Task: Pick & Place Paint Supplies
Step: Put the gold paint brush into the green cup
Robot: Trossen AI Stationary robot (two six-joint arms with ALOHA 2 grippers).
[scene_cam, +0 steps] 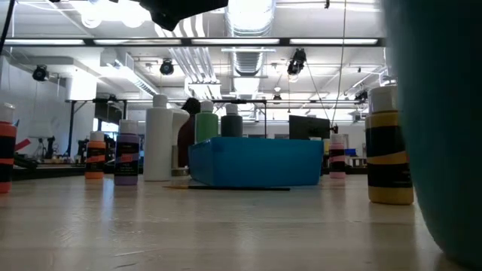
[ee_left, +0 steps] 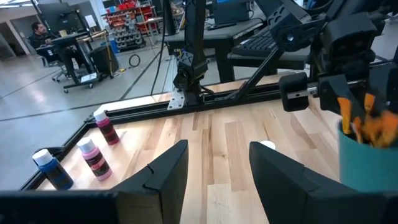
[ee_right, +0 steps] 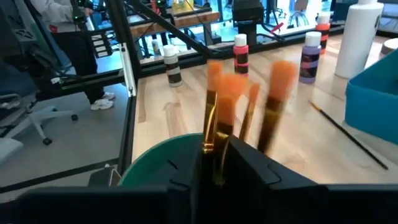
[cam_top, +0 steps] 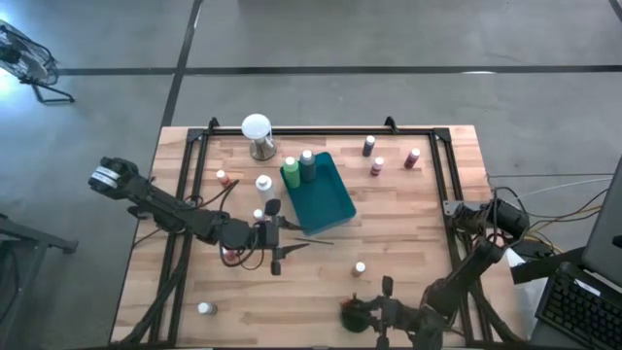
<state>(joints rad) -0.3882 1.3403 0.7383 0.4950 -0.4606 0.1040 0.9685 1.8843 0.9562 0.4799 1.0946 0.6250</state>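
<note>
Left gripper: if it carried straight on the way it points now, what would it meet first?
Bare table lies ahead of the open left gripper, then probably the small white-capped bottle, showing just off its line beside one finger; depth is hard to judge.

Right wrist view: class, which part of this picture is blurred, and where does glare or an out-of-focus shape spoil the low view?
Right wrist view: the orange brushes in the green cup smear. Low view: ceiling lights glare; a teal mass looms unfocused at the right edge.
</note>
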